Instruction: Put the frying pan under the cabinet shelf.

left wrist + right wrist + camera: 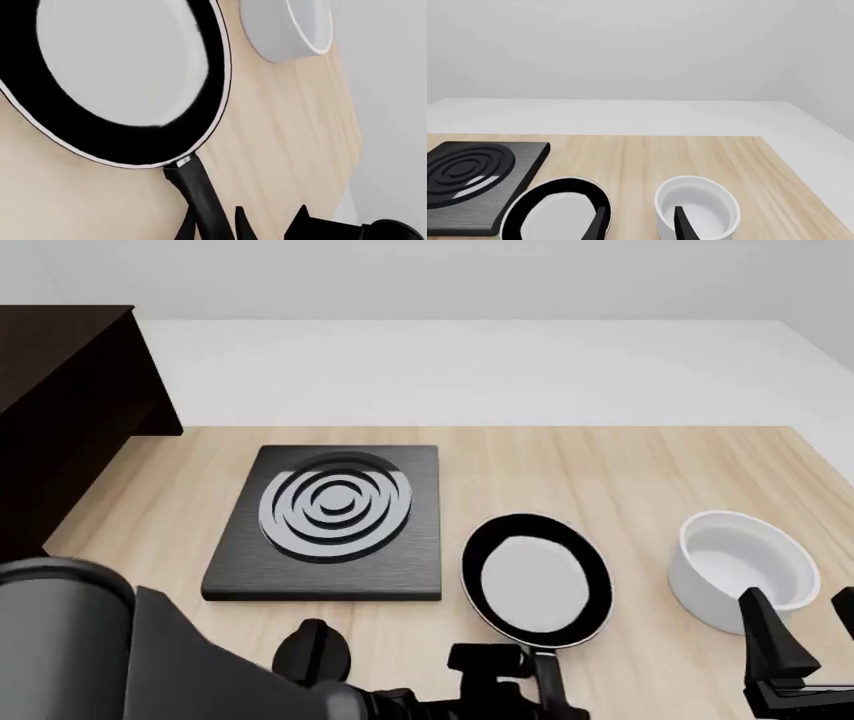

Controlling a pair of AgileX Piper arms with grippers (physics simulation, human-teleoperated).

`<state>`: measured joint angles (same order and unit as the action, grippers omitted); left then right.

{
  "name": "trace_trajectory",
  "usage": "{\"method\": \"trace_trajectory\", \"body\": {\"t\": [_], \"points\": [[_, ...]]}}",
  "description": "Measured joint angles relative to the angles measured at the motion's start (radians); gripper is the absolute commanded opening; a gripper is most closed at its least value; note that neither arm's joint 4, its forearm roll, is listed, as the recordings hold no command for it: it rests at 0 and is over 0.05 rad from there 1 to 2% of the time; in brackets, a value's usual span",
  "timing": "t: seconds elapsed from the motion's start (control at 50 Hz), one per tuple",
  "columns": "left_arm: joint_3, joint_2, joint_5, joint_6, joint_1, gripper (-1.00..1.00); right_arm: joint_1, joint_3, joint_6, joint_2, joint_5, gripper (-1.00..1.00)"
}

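Note:
The frying pan [535, 578] lies flat on the wooden table, right of the stove plate, its straight black handle [549, 683] pointing toward the near edge. In the left wrist view the pan [120, 70] takes up the upper left. My left gripper [215, 227] straddles the handle [200, 195], fingers on either side with a thin gap on one side, so it is open. My right gripper [640, 225] hangs open and empty over the near right of the table. The cabinet shelf [60, 390] stands at the far left, its hollow mostly cut off from view.
A flat black stove plate [334, 523] with grey rings lies between the cabinet and the pan. Just right of the pan stands a white bowl [742, 570], close in front of the right gripper [807, 620]. The table's right edge runs beyond the bowl.

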<state>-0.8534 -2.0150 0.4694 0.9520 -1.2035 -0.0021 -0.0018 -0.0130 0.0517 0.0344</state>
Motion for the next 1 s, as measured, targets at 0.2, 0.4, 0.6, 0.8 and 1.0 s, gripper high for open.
{"method": "trace_trajectory", "body": {"t": [0.2,0.4,0.6,0.8,1.0], "points": [[0.017,0.021,-0.005,-0.002,0.030,-1.00,0.000,0.000,0.000,0.000,0.000,1.00],[0.054,0.111,-0.034,-0.010,0.065,-1.00,0.000,0.000,0.000,0.000,0.000,1.00],[0.096,0.239,-0.089,-0.018,0.086,-1.00,0.000,0.000,0.000,0.000,0.000,1.00],[0.122,0.372,-0.170,-0.034,0.104,-1.00,0.000,0.000,0.000,0.000,0.000,1.00],[0.121,0.520,-0.272,-0.056,0.126,-1.00,0.000,0.000,0.000,0.000,0.000,1.00]]}}
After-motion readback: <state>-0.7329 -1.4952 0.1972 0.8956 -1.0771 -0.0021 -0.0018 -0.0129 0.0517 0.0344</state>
